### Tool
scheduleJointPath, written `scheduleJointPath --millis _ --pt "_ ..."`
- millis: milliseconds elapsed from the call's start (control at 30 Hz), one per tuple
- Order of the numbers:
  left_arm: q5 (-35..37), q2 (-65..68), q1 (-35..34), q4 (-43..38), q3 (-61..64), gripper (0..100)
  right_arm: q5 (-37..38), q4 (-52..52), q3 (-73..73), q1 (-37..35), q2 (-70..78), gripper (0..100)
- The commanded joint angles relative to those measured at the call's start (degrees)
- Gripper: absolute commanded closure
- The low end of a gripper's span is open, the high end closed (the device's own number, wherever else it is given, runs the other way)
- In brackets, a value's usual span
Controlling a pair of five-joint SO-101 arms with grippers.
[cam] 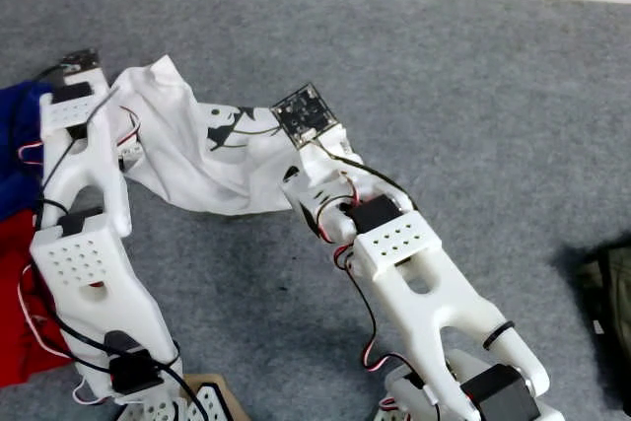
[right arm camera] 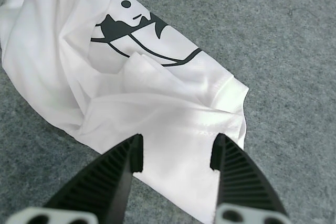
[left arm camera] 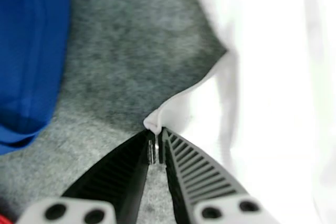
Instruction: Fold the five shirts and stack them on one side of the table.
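Note:
A crumpled white shirt (cam: 202,155) with a black graphic (right arm camera: 131,32) lies on the grey table. My left gripper (left arm camera: 156,141) is shut on a folded edge of the white shirt (left arm camera: 252,77) at its left side. Over the shirt's right part (right arm camera: 157,114), my right gripper (right arm camera: 176,153) hangs open, one finger on each side of the cloth's lower edge. A blue shirt (cam: 15,145) and a red shirt (cam: 15,283) lie at the table's left edge, beside the left arm (cam: 84,253). The blue shirt (left arm camera: 31,51) is close to the left gripper.
A dark green object (cam: 611,293) sits at the right edge of the table. Bare grey felt (cam: 473,76) stretches across the back and right. The right arm (cam: 414,263) crosses the front middle.

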Motion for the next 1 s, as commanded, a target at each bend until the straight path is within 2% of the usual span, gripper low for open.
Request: scheduleJointPath --millis 0,233,533,667,967 --pt "-0.88 0.22 1.36 -0.88 -0.22 99 -0.26 -1.01 -0.48 -1.1 -1.45 77.8" --pt "-0.62 -0.22 1.45 -0.26 -0.22 99 -0.26 -1.01 -0.48 -1.1 -1.45 77.8" --pt "-0.62 -9.54 0.84 12.84 -0.66 99 -0.26 -1.01 -0.48 -1.1 -1.27 77.8" --pt "-0.62 -11.82 -1.45 15.91 -0.66 99 -0.26 -1.01 -0.48 -1.1 -1.36 77.8" --pt "-0.97 -11.74 -10.24 15.03 1.45 99 -0.26 -1.01 -0.48 -1.01 -1.27 77.8"
